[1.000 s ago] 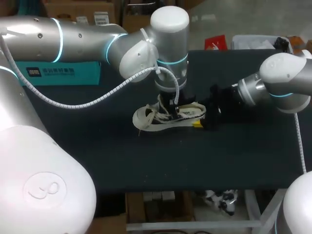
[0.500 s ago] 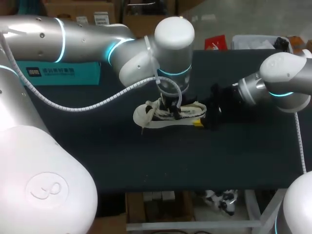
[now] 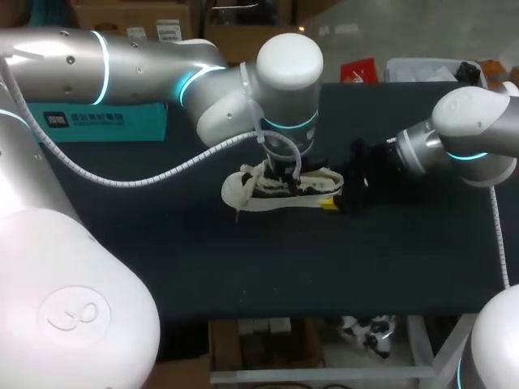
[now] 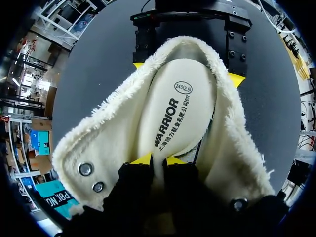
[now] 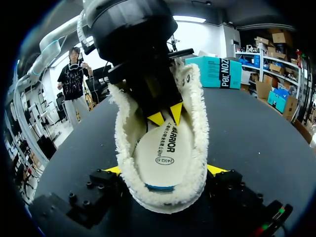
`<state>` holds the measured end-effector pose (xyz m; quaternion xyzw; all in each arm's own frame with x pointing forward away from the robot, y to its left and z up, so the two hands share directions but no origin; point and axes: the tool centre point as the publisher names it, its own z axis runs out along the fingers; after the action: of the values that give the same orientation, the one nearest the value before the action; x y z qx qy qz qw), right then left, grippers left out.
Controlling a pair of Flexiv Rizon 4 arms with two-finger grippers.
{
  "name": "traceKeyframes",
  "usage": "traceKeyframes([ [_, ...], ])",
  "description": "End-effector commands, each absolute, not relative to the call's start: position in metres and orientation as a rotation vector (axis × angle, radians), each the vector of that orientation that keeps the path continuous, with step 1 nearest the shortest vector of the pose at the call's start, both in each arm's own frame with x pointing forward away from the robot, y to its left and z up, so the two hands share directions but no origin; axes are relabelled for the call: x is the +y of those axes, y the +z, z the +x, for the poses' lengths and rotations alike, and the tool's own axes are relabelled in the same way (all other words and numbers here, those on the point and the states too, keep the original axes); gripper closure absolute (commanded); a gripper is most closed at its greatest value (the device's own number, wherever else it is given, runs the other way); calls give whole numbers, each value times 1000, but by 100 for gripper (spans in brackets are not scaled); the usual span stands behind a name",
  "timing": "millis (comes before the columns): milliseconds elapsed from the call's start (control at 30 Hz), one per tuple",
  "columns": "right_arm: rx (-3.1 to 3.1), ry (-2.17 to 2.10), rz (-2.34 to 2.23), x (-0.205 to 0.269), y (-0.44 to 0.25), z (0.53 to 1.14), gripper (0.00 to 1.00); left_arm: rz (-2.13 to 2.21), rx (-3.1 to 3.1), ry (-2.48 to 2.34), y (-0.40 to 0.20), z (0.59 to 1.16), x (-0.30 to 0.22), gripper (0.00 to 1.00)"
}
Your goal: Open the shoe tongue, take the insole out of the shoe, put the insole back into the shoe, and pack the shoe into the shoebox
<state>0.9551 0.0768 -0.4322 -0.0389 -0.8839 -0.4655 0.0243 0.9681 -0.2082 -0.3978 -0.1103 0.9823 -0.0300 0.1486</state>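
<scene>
A cream, fleece-lined shoe (image 3: 280,189) lies on its sole mid-table on the black mat, heel towards my right arm. My left gripper (image 4: 158,160) reaches down into its mouth. Its yellow tips (image 5: 157,118) are nearly together, pinching the forward part of the cream insole (image 4: 177,111). My right gripper (image 5: 165,171) is open, with its fingertips (image 4: 236,79) wide apart on either side of the heel. The insole (image 5: 160,150) lies flat inside the shoe. The teal shoebox (image 3: 105,121) stands at the back left of the table.
The left arm's white cable (image 3: 146,172) loops over the mat to the left of the shoe. A red item (image 3: 359,70) and a clear bin (image 3: 422,70) are at the far edge. Bare black mat (image 3: 268,267) stretches in front of the shoe.
My left gripper has shifted slightly right, and its fingers have drawn together on the insole. The right arm and the shoe have stayed put.
</scene>
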Motion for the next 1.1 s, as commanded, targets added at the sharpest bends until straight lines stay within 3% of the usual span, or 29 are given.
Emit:
traceKeyframes([
  [33,-2728,-1445,-111,77,-439,952,100,-308,2849,-106,-478,1007,-212,100],
  [1100,-2728,-1445,-111,77,-439,952,100,-238,2966,-476,-336,923,-229,100],
])
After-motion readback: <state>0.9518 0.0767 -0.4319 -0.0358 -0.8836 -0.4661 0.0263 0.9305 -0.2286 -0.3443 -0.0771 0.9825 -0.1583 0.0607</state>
